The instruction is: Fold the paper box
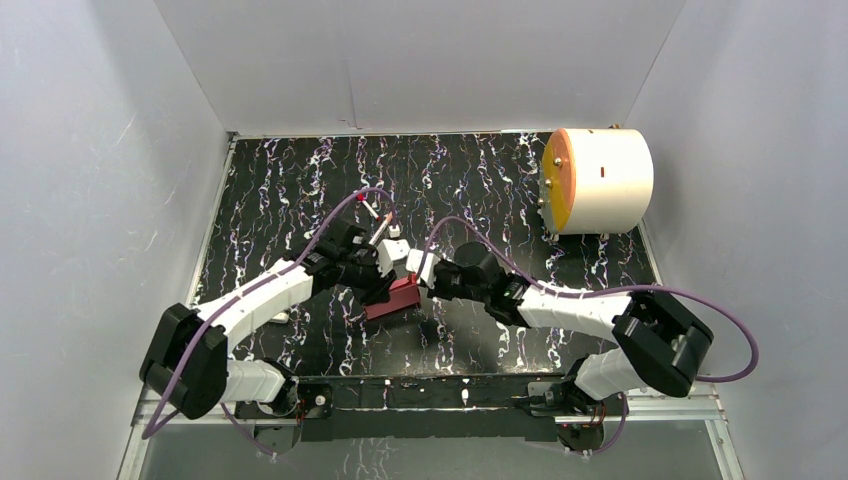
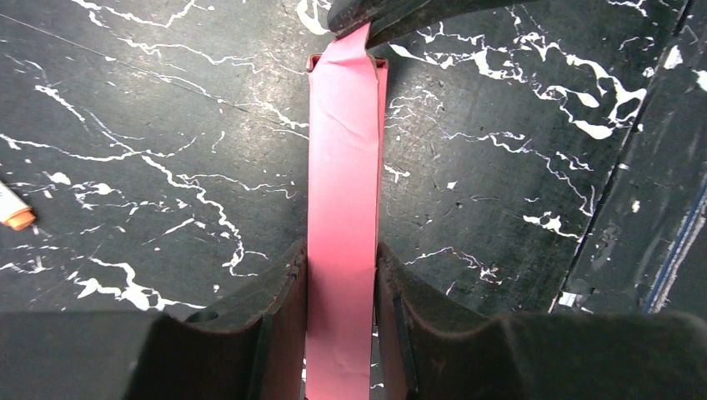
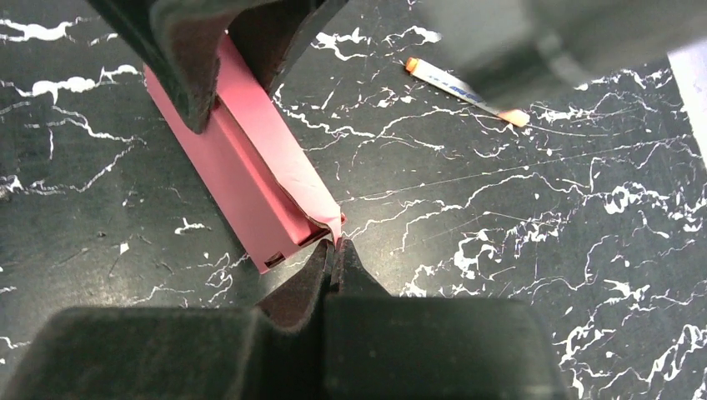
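Room: white walls (image 1: 400, 60) stand on three sides of a black table (image 1: 290, 180) veined with white.
Far right: a white cylinder (image 1: 600, 180) lies on its side, with its orange face turned left.
Arms: the left arm (image 1: 260, 295) reaches in from the near left and the right arm (image 1: 580, 305) from the near right. They meet at the middle of the table.
Box (image 1: 392, 298): red-pink card, folded into a long narrow shape. It sits at the table's middle, between the two grippers.
Left gripper (image 2: 340, 257): clamped on the box. Its dark fingers (image 2: 275, 317) press the two long sides, and the pink top face runs out between them toward the right gripper.
Right gripper (image 3: 335, 250): pinched shut on a thin flap (image 3: 331, 220) at the corner of the box's end. The tips meet with only the card between them.
Box end: in the right wrist view, the end by the right gripper shows a small slot in its side wall. The flap above it is creased and lifted.
Box height: whether the box rests on the table or hangs just above it, I cannot tell.
Pens (image 1: 378, 225): thin, on the table just far of the grippers and apart from the box. In the wrist views, one shows an orange tip.
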`<state>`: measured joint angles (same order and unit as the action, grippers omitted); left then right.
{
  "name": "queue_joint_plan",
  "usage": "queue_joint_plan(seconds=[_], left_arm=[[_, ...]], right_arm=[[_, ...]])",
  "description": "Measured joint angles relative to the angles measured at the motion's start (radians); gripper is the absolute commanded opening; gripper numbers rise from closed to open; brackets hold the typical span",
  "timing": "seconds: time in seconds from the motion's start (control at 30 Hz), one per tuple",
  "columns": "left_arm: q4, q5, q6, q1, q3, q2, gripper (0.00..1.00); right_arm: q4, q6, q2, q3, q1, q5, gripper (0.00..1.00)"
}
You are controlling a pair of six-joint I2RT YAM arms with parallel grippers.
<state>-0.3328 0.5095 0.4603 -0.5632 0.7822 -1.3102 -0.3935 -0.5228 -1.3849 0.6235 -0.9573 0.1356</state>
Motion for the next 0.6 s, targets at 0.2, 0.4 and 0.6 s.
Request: queue_joint_plan(seconds=[0.2, 0.4, 0.6], left_arm=[[0.015, -0.114, -0.01, -0.04, -0.01, 0.057, 0.16], [0.043, -0.204, -0.027, -0.068, -0.017, 0.081, 0.15], [0.069, -0.254, -0.082, -0.07, -0.018, 0.081, 0.15]], right_arm=[[0.058, 0.129, -0.01, 0.065, 0.002, -0.032, 0.0], [0.129, 0.267, -0.018, 0.135, 0.003, -0.07, 0.0], [0.201, 0.381, -0.024, 0.188, 0.007, -0.105, 0.0]])
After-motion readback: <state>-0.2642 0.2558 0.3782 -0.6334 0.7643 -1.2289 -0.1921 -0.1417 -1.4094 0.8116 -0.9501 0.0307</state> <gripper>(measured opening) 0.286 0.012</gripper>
